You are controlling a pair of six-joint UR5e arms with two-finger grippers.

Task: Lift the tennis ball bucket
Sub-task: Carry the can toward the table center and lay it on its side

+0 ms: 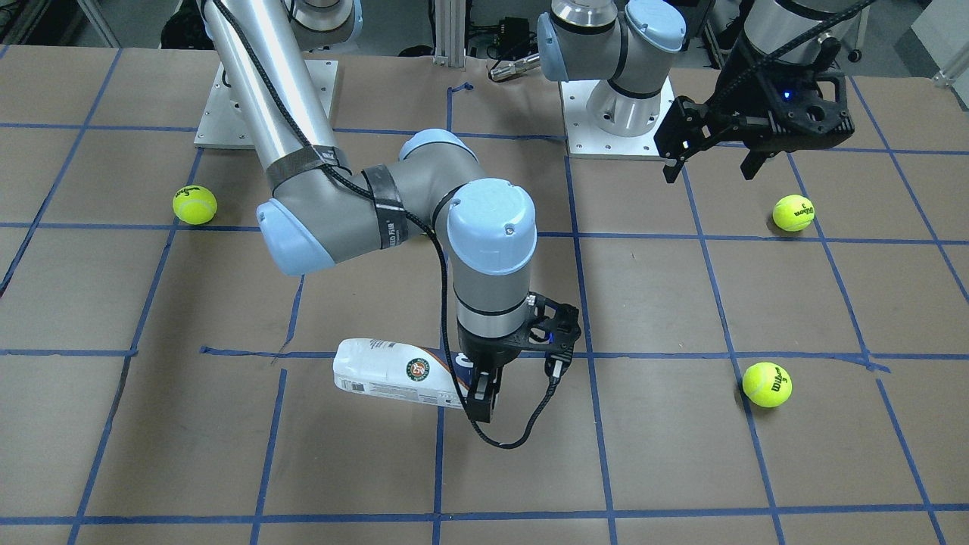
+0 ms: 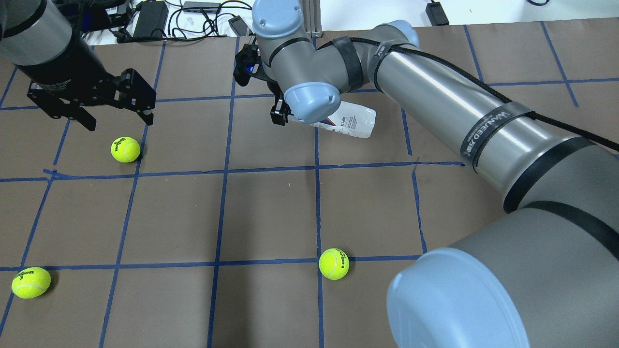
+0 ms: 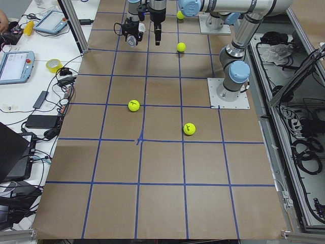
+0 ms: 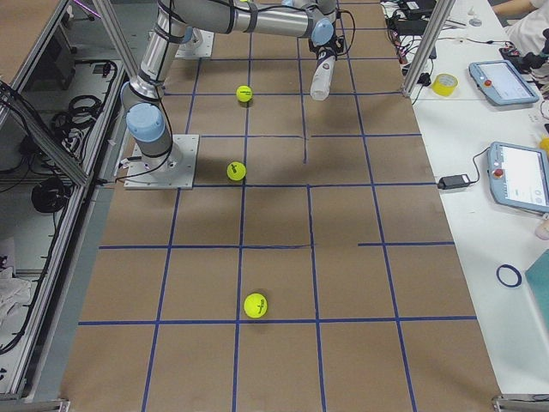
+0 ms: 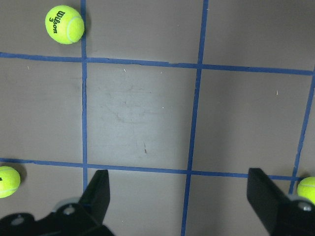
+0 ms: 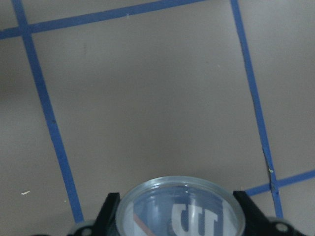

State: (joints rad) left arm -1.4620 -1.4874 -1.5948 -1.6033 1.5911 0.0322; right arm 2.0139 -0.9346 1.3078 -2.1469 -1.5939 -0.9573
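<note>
The tennis ball bucket [image 1: 394,375] is a slim clear can with a white and navy label. My right gripper [image 1: 482,397] is shut on one end of it and holds it off the table, the can reaching out sideways. In the overhead view the can [image 2: 355,121] sticks out from under my right wrist toward my right side. The right wrist view shows the can's round clear end [image 6: 179,206] between my two fingers [image 6: 109,214]. My left gripper [image 1: 711,163] hangs open and empty above the table, far from the can; it also shows in the overhead view [image 2: 118,118].
Five yellow-green tennis balls lie on the brown taped table: two [image 1: 194,205] on my right side, one between my arms, one [image 1: 793,213] near my left base, and one [image 1: 767,384] just past my left gripper. Operator tables with tablets and cables [image 4: 515,172] border the far edge.
</note>
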